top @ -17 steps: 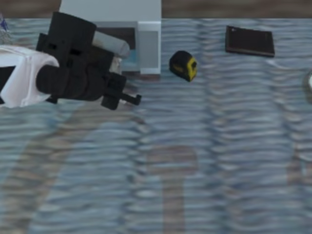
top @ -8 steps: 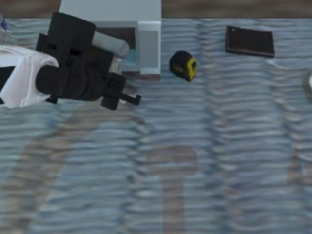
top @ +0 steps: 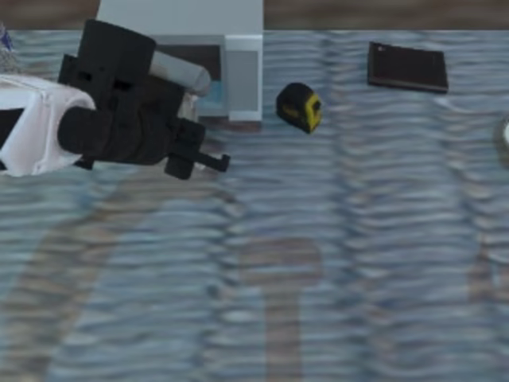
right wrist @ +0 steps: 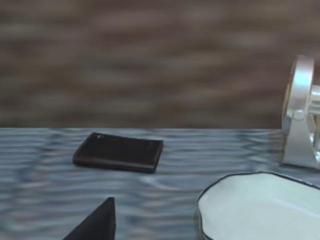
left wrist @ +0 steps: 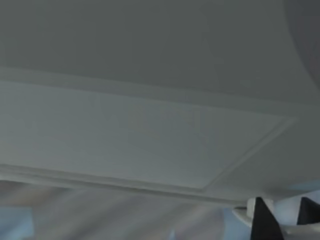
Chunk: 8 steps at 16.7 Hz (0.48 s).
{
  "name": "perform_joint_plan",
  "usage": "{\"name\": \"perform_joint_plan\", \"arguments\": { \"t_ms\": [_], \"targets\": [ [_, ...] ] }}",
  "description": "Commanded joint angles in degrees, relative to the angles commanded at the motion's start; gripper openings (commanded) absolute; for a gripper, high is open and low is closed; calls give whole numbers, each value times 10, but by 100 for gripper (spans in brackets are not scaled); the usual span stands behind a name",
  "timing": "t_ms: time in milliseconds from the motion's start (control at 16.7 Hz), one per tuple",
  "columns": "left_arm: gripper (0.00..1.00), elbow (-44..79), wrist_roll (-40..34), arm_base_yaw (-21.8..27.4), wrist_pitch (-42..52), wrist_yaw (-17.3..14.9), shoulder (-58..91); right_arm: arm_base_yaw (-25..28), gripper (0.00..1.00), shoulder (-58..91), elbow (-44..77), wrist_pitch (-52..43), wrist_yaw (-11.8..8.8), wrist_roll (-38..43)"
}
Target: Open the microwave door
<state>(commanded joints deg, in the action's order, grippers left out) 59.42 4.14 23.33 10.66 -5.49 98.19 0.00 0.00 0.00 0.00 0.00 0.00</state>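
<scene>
The white-grey microwave (top: 180, 16) stands at the table's back left. Its door (top: 183, 72) is swung partly outward, and a strip of the pale blue interior floor (top: 211, 99) shows beside the grey control panel (top: 243, 76). My left arm reaches over the front of the microwave. My left gripper (top: 216, 162) sits just in front of it. In the left wrist view the door panel (left wrist: 150, 130) fills the picture, and my left gripper (left wrist: 283, 222) holds a pale edge of the door between its dark tips. A dark part of my right gripper (right wrist: 97, 225) shows low over the table.
A yellow and black tape measure (top: 300, 107) lies right of the microwave. A flat dark book (top: 407, 67) (right wrist: 119, 152) lies at the back right. A white bowl (right wrist: 260, 207) and a silver stand (right wrist: 300, 120) sit near my right gripper.
</scene>
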Motion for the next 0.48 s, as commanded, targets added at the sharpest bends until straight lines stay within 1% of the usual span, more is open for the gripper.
{"name": "perform_joint_plan", "arguments": {
  "t_ms": [240, 480],
  "targets": [
    [0, -4, 6, 0, 3, -10, 0, 0, 100, 0, 0, 0, 0, 0],
    [0, -15, 47, -21, 4, -41, -18, 0, 100, 0, 0, 0, 0, 0]
  ]
}}
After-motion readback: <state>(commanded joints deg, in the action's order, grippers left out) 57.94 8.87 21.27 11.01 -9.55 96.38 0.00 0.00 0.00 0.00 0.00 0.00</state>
